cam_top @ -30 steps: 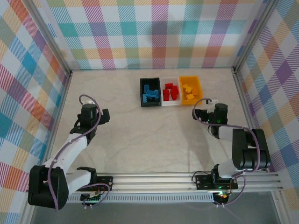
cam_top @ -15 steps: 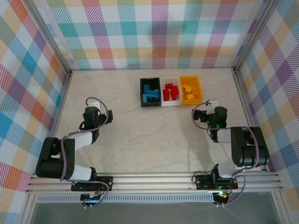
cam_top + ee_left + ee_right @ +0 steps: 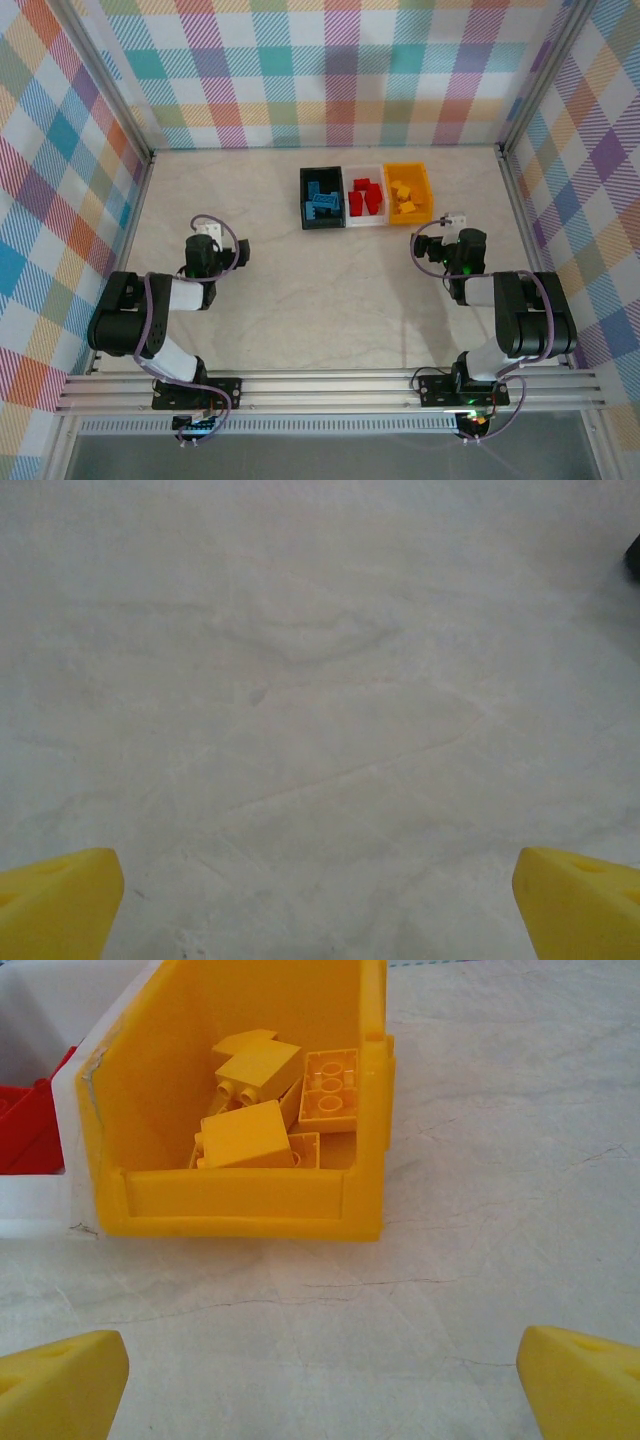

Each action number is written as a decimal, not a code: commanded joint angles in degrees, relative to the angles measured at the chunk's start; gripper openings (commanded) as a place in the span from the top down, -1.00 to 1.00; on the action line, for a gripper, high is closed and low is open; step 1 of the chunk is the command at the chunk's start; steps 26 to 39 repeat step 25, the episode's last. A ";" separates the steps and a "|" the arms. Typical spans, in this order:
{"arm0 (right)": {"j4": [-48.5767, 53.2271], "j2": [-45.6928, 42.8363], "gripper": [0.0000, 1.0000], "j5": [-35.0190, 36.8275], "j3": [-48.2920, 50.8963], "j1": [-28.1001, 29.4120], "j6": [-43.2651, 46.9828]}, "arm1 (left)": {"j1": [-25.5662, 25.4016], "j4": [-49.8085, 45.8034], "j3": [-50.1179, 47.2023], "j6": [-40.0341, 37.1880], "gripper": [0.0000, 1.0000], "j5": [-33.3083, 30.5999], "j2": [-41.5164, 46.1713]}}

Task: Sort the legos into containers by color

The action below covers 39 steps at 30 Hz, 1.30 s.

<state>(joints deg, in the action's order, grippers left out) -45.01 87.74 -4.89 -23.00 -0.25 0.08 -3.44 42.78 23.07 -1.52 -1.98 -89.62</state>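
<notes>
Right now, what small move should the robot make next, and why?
Probably just park both arms. The blue bricks lie in the black bin, the red bricks in the white bin, the yellow bricks in the yellow bin, and the left gripper and right gripper are open and empty.

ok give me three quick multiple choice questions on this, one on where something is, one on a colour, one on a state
1. Which bin is in the middle of the row?
a) black b) white c) yellow
2. What colour are the bricks in the black bin?
a) red b) yellow c) blue
3. How is the right tool?
a) shut on a brick b) open, holding nothing c) shut on a bin wall

1 b: the white bin sits between the black bin and the yellow bin.
2 c: every brick in it is blue.
3 b: its fingers stand wide apart over the table.
</notes>
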 commanded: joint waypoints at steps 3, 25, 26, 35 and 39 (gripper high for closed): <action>-2.20 0.03 -0.99 0.14 -0.64 0.05 -0.12 | 0.43 2.61 1.39 -0.27 -1.00 -0.37 0.07; -2.23 0.10 -0.99 0.14 -0.64 -0.01 -0.20 | 0.19 2.39 1.62 -0.41 -1.00 -0.70 -0.03; -2.23 0.10 -0.99 0.14 -0.64 -0.01 -0.20 | 0.19 2.39 1.62 -0.41 -1.00 -0.70 -0.03; -2.23 0.10 -0.99 0.14 -0.64 -0.01 -0.20 | 0.19 2.39 1.62 -0.41 -1.00 -0.70 -0.03; -2.23 0.10 -0.99 0.14 -0.64 -0.01 -0.20 | 0.19 2.39 1.62 -0.41 -1.00 -0.70 -0.03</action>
